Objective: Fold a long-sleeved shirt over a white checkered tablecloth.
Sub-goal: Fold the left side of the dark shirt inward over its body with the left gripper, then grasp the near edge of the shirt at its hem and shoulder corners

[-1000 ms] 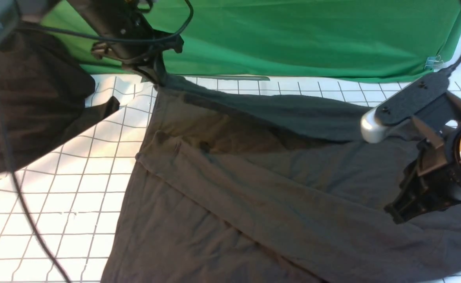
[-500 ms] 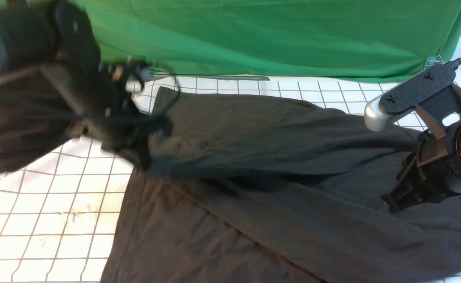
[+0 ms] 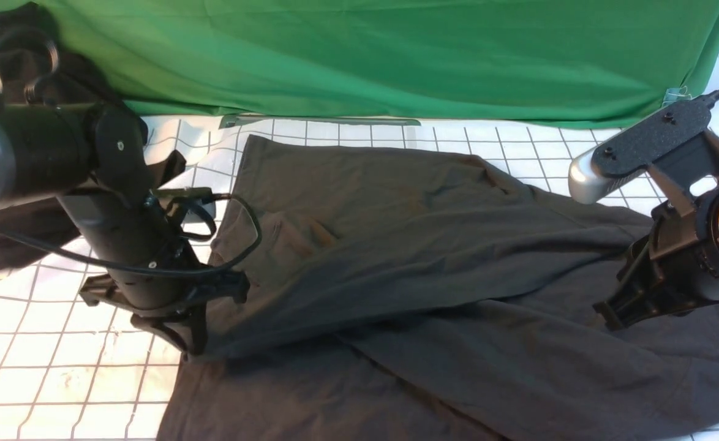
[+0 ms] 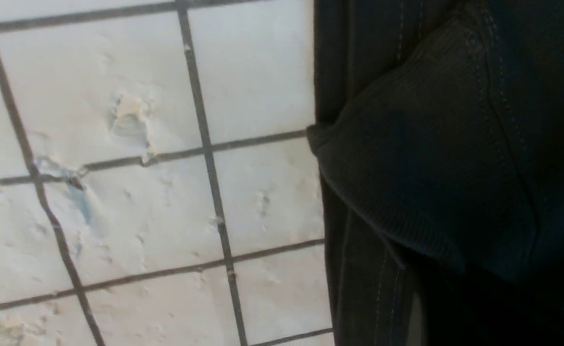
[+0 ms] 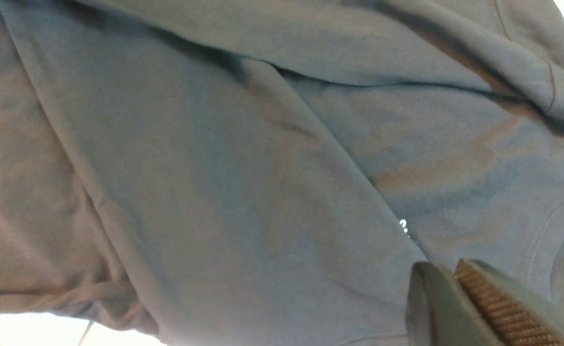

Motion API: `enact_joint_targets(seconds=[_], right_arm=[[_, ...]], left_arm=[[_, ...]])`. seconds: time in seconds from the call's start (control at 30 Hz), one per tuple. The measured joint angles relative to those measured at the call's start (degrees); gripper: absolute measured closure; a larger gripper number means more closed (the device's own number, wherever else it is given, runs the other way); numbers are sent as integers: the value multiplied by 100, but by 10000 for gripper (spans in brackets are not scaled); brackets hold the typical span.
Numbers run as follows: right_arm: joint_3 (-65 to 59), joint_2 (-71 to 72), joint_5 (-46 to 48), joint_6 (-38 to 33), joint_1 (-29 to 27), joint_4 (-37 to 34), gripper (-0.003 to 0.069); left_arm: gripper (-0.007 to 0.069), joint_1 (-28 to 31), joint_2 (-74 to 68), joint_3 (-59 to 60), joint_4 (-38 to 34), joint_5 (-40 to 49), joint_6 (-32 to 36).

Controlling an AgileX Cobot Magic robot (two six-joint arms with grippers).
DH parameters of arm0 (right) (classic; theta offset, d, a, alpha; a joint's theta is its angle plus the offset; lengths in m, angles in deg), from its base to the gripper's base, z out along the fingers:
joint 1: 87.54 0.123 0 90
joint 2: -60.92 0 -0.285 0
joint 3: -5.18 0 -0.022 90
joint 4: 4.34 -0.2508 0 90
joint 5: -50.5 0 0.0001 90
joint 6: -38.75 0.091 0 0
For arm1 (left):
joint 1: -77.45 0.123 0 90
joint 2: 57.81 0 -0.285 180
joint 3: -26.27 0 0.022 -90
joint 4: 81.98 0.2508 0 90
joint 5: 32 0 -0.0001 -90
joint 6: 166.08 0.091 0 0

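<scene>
Long-sleeved shirt (image 3: 433,257), soft charcoal knit, lies on the white checkered tablecloth (image 3: 59,343), spanning from left gripper (image 3: 191,346) to right gripper (image 3: 610,313). The far flap, a second ago lifted near the green cloth (image 3: 396,55), now lies folded over the body, its corner at the left gripper; whether those jaws clamp it cannot be judged. The right gripper hovers above the collar end, ribbed pads (image 5: 503,307) together.

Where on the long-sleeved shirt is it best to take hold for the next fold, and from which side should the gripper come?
Probably the ribbed band at the left edge of the long-sleeved shirt, coming from the white checkered tablecloth side. The band looks thicker than the flat body and lies on top at a free edge, so it should be easy to pinch.
</scene>
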Motion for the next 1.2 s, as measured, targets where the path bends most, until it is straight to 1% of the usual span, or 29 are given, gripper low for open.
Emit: enact_joint_targets(seconds=[0.07, 0.13, 0.17, 0.2, 0.23, 0.27, 0.3, 0.33, 0.4, 0.43, 0.47, 0.5, 0.57, 0.77, 0.9, 0.97, 1.03, 1.07, 1.1, 1.13, 1.2], right_arm=[[0, 0, -13, 0, 0, 0, 607], [0, 0, -17, 0, 0, 0, 607], [0, 0, -17, 0, 0, 0, 607], [0, 0, -17, 0, 0, 0, 607], [0, 0, -17, 0, 0, 0, 606], [0, 0, -17, 0, 0, 0, 605], [0, 0, -17, 0, 0, 0, 602], [0, 0, -17, 0, 0, 0, 600], [0, 0, -17, 0, 0, 0, 597], [0, 0, -17, 0, 0, 0, 597], [0, 0, -5, 0, 0, 0, 596], [0, 0, -5, 0, 0, 0, 596], [0, 0, 7, 0, 0, -7, 595], [0, 0, -23, 0, 0, -18, 589], [0, 0, -12, 0, 0, -18, 587], [0, 0, 51, -8, 0, -22, 587], [0, 0, 194, -132, 0, -24, 587], [0, 0, 311, -250, 0, -35, 587], [0, 0, 484, -393, 0, -67, 587], [0, 0, 648, -515, 0, -116, 587], [-36, 0, 908, -780, 0, -330, 587]], left_arm=[[497, 0, 0, 0, -32, 90, 14], [407, 0, 0, 0, -41, 307, 18], [397, 0, 0, 0, -41, 373, 18], [310, 0, 0, 0, -16, 722, 28], [253, 0, 0, 0, 18, 934, 33], [245, 0, 0, 0, 25, 974, 33], [187, 0, 29, 34, 68, 1232, -15], [161, 0, 71, 96, 68, 1288, -85], [134, -18, 236, 339, 8, 1197, -178], [132, -24, 286, 376, 6, 1175, -186], [128, -119, 519, 772, 27, 928, -351], [128, -132, 551, 820, 27, 928, -380], [133, -359, 954, 1493, 76, 434, -715], [167, -917, 1359, 2567, 93, -844, -908], [202, -1027, 1377, 2775, 164, -1105, -1075], [265, -1027, 1377, 2794, 258, -1147, -1146], [350, -1027, 1403, 2801, 386, -1133, -1158], [411, -1027, 1441, 2816, 448, -1116, -1151], [491, -1027, 1499, 2834, 428, -1162, -1101], [545, -1027, 1558, 2856, 394, -1184, -1029], [596, -1039, 1770, 2893, 396, -1135, -989]])
